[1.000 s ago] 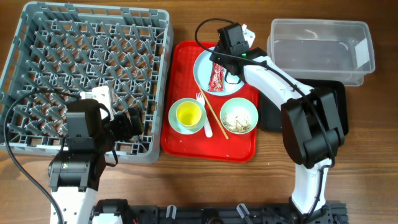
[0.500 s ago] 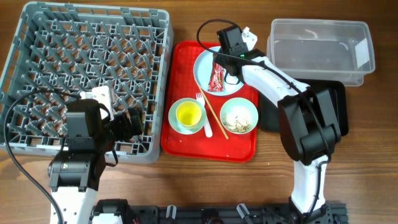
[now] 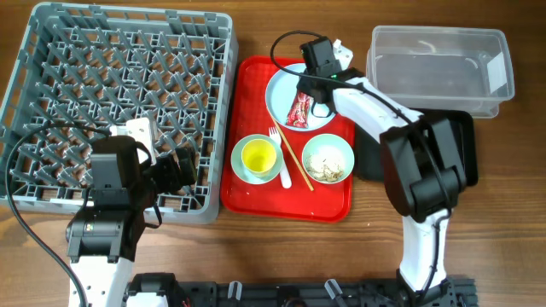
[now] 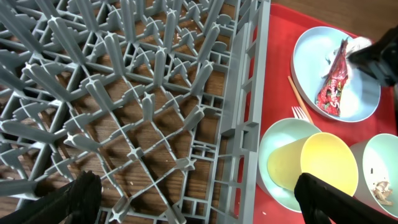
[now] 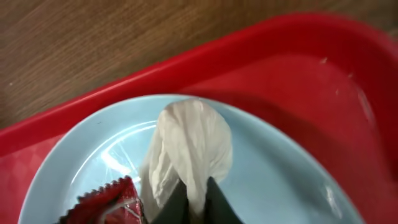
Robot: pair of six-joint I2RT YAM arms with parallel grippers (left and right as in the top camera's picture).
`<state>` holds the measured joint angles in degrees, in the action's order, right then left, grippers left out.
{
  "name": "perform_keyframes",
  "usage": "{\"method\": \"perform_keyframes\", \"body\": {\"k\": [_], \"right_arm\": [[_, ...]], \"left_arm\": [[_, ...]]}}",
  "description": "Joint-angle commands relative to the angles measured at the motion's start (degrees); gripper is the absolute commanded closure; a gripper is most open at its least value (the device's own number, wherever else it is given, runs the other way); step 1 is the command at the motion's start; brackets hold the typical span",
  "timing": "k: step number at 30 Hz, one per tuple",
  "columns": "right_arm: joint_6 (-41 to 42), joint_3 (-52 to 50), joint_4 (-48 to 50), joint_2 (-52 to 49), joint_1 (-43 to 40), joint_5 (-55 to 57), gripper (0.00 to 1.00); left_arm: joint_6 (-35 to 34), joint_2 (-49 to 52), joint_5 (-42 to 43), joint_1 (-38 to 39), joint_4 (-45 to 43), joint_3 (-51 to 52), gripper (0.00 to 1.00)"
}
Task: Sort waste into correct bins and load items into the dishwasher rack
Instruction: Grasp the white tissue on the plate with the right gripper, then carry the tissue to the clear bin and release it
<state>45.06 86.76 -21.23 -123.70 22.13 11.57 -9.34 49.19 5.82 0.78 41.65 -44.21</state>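
The wooden table (image 3: pixel 256 247) fills the view, brown grain showing between everything set on it. The grey dishwasher rack (image 3: pixel 223 102) takes up the table's far left corner, its pegs bare. Just beside it, nearly touching its right wall, lies the red serving tray (image 3: pixel 256 85). At the table's far right corner stands the clear tub (image 3: pixel 435 32), and the black tray (image 3: pixel 368 158) lies in front of it, half hidden by the right arm.

At the red tray's far edge sits the mint plate (image 3: pixel 277 102). The red snack wrapper (image 3: pixel 299 109) lies across its middle. The crumpled white tissue (image 5: pixel 189 146) rests on the plate just beyond the wrapper, toward the far rim. The right gripper (image 5: pixel 191 199) has its fingers pressed together on the tissue's near end, pinching it.

Along the red tray's near edge, one bowl (image 3: pixel 239 169) holds the yellow cup (image 3: pixel 258 156), and the other bowl (image 3: pixel 345 147) holds the food scraps (image 3: pixel 324 166). Between the two bowls lie the fork (image 3: pixel 276 141) and the chopsticks (image 3: pixel 297 162).

The left gripper (image 4: pixel 199 205) hangs over the rack's near right corner, fingers spread wide with nothing between them.
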Motion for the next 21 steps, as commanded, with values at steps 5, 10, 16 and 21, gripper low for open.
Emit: {"method": "perform_keyframes", "body": {"k": [5,10,16,21], "right_arm": [[-13.53,0.57,-5.11,16.04,-5.53,2.91,0.96],[-19.58,0.57,-7.1,21.73,-10.4,5.6,0.92],[-19.65,0.39,-9.84,21.11,-18.08,5.25,0.84],[-24.35,0.42,-6.88,21.59,-20.87,-5.25,0.38]], "left_arm": [[-0.52,0.0,-0.13,-0.31,-0.02,-1.03,0.0],[-0.52,0.0,-0.13,-0.31,-0.04,-1.03,0.0],[-0.52,0.0,-0.13,-0.31,-0.02,-1.03,0.0],[-0.52,0.0,-0.13,-0.31,0.0,-1.03,0.0]]}}
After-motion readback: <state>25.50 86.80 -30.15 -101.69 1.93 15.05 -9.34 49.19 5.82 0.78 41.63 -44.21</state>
